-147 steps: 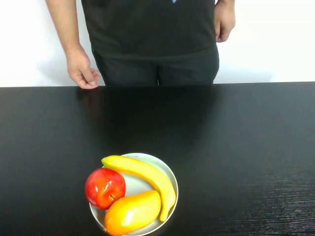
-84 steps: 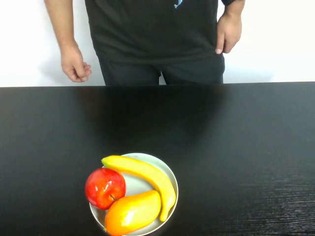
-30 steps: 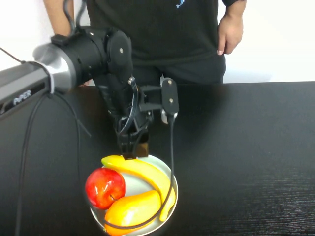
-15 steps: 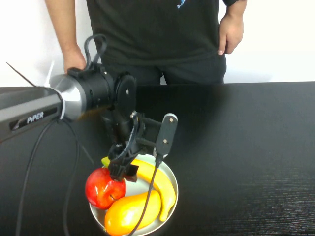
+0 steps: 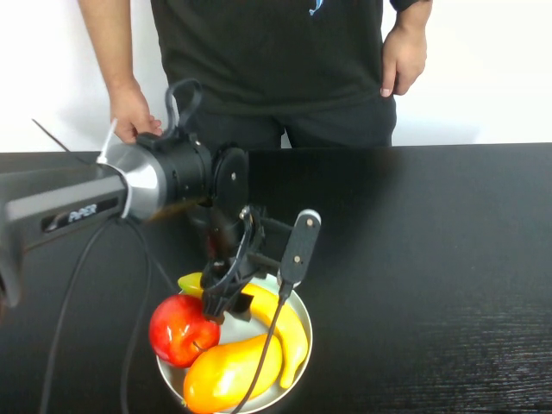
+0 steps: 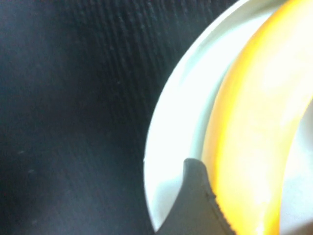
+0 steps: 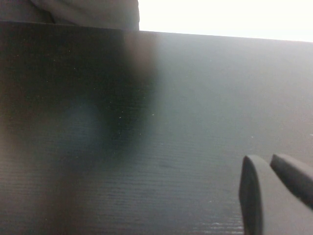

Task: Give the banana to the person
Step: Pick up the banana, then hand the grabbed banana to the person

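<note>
While right gripper [image 7: 274, 196] closed over bare table [image 7: 122, 122], left gripper [image 5: 226, 299] straddling banana [image 5: 276, 319], grip unclear.

Even, bright light from above; the black surface [image 5: 431, 259] reflects dull sheen near the person [image 5: 276, 60]. In the left wrist view the banana [image 6: 259, 132] is blown out with glare and blurred.

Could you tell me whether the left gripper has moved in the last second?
Yes. The left gripper has come down from above the plate's far rim onto the banana, beside the apple. The right gripper is off the high view, over bare table.
</note>
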Motion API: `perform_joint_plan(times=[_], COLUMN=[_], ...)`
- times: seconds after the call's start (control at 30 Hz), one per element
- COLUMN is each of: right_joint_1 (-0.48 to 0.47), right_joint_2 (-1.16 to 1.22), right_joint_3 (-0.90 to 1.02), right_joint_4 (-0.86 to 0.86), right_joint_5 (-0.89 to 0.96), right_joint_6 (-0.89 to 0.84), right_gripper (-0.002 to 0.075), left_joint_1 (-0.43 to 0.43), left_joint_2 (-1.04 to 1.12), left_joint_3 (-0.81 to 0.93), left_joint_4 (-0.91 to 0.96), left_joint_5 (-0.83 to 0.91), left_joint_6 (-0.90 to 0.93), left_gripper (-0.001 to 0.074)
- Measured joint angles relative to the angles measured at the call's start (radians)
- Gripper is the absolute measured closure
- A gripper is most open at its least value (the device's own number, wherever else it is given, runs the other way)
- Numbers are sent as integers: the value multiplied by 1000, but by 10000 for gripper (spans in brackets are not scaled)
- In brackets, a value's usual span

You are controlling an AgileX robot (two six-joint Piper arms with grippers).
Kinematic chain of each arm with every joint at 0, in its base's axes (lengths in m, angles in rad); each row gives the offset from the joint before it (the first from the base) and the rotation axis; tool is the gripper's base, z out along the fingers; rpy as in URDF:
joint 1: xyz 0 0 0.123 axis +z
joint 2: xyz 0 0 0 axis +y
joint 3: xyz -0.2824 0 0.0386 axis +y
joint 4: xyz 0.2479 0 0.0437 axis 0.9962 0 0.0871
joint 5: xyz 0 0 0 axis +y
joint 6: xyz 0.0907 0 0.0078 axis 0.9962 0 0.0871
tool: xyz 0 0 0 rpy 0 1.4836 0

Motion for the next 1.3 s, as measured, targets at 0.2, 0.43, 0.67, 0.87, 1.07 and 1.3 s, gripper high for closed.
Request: perform_joint_plan(times=[0.2,0.43,0.67,0.87,1.07,1.3], right_joint_1=[0,0,0,0,0,0], right_joint_2=[0,0,0,0,0,0], right_joint_3=[0,0,0,0,0,0], right_joint_4=[0,0,0,0,0,0], right_joint_5=[0,0,0,0,0,0], right_joint_6=[0,0,0,0,0,0], right_gripper=[734,734,734,734,734,734], left_joint_1=[0,0,-19,-45,-111,-165], left_joint_2=[38,73,63,-22,-114,-158], left_joint_3=[0,0,0,-6,-79,-246], left_joint_4=[-2,-4,-2,30,159,300], left_joint_5=[-4,-20,-43,-29,84,293], left_joint_6=[10,16,18,-16,-250,-480], left_gripper=[281,297,453,453,453,454])
